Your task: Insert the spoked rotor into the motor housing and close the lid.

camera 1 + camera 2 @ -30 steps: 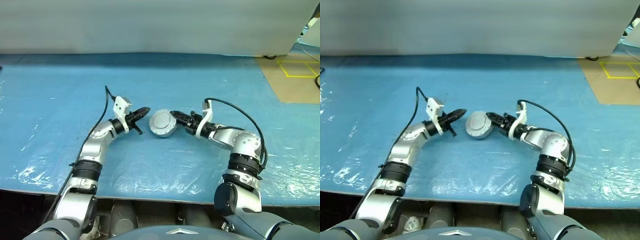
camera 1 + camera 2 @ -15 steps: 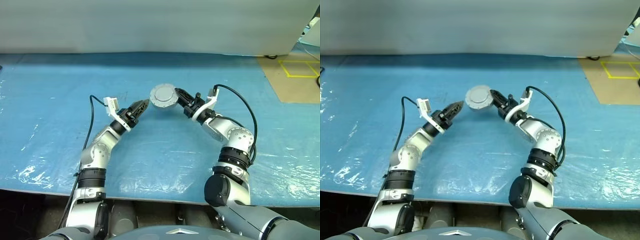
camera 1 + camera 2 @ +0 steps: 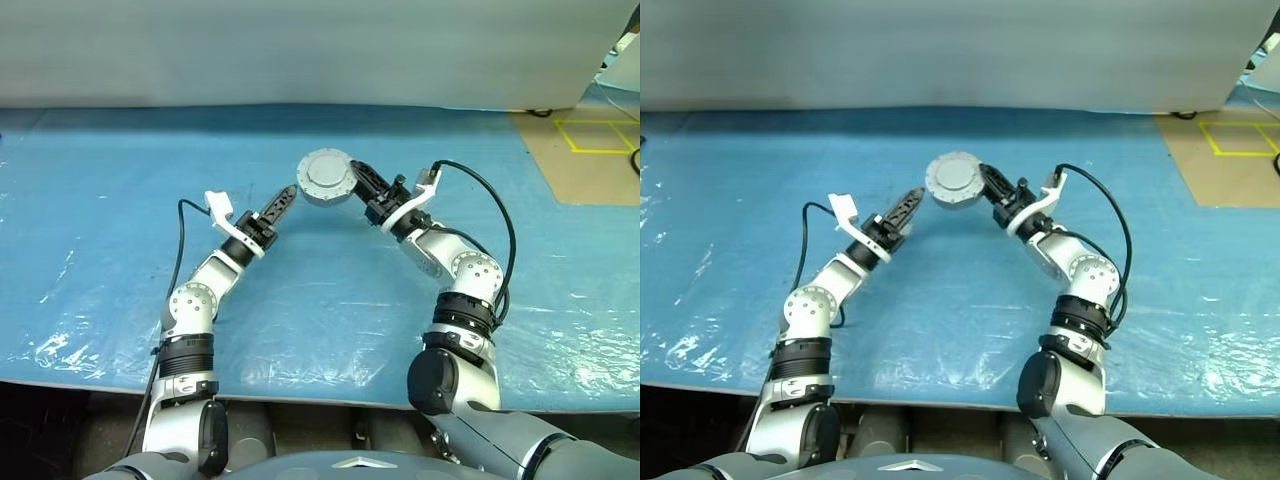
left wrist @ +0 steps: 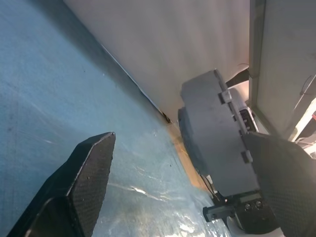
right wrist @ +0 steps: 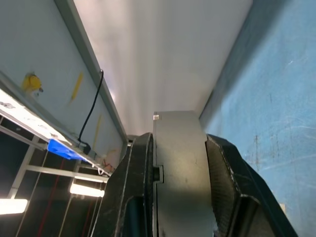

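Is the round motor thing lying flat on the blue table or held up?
Held up. The right pincer grips the motor housing by its edge, lifted above the blue table.

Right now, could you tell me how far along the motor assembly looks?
It looks nearly finished: the motor housing shows as one closed grey puck with the lid on, and no loose rotor lies on the blue table. In hand: the right gripper clamps the housing by its faces, held off the table. The left gripper is open beside it. Probably left: setting it down.
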Robot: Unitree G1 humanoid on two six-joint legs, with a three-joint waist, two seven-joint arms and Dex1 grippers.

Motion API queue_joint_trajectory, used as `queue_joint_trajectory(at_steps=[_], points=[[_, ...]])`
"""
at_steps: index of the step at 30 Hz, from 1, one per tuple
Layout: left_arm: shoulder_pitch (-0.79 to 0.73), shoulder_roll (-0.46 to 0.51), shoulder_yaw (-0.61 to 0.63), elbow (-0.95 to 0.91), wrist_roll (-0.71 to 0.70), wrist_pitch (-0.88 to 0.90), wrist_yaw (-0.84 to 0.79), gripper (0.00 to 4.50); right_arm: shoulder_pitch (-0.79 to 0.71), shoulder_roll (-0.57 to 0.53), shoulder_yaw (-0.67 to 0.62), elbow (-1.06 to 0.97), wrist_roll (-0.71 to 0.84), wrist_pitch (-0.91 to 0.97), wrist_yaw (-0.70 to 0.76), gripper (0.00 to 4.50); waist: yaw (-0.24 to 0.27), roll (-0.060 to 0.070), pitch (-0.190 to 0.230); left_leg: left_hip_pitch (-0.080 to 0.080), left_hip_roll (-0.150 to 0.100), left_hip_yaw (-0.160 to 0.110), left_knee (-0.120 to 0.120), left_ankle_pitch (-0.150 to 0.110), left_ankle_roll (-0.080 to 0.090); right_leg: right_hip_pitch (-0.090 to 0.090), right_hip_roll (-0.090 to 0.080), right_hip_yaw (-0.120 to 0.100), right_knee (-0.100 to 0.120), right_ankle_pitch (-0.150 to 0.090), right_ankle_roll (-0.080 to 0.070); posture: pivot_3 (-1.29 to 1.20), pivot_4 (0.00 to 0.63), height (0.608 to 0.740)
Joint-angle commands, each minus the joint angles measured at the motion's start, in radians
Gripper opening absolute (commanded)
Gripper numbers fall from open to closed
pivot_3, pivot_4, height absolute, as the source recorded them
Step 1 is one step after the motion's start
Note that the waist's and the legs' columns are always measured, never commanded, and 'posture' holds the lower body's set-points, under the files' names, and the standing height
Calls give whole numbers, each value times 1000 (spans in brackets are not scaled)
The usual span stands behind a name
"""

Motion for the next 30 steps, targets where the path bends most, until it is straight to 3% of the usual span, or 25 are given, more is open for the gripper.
queue_joint_trajectory(at_steps=[1, 16, 19, 22, 30], points=[[-31, -15, -6, -25, -33, 16, 5, 4447, -7, 1, 52, -56, 67, 9, 36, 1117, 1, 0, 0, 0, 0, 0, 0, 0, 0, 0, 0, 0, 0, 0, 0, 0, 150, 740], [-32, -40, -21, -40, -99, 103, -18, 4447, 26, -9, 133, -60, 72, -23, 37, 1117, 0, 0, 0, -1, -1, -1, 1, 0, 0, 0, 0, 0, 0, 0, 1, 0, 150, 740], [-44, -50, -11, -27, -104, 97, 1, 3829, 27, -11, 142, -60, 83, -17, 41, 1117, 0, 0, 0, -1, -1, -1, 1, 0, 0, 0, 0, 0, 0, 0, 1, 0, 150, 740], [-47, -50, -23, -16, -95, 105, -7, 2810, 32, -15, 164, -72, 98, 0, 52, 1117, 1, 0, 0, -1, -1, -1, 1, 0, 0, 0, 0, 0, 0, 0, 1, 0, 150, 740], [-46, -61, -32, -12, -103, 108, -8, 2675, 45, -24, 184, -83, 115, 14, 63, 1117, 1, 0, 0, -1, -1, -2, 2, 0, 0, 0, 0, 0, 1, 1, 1, 0, 150, 740]])
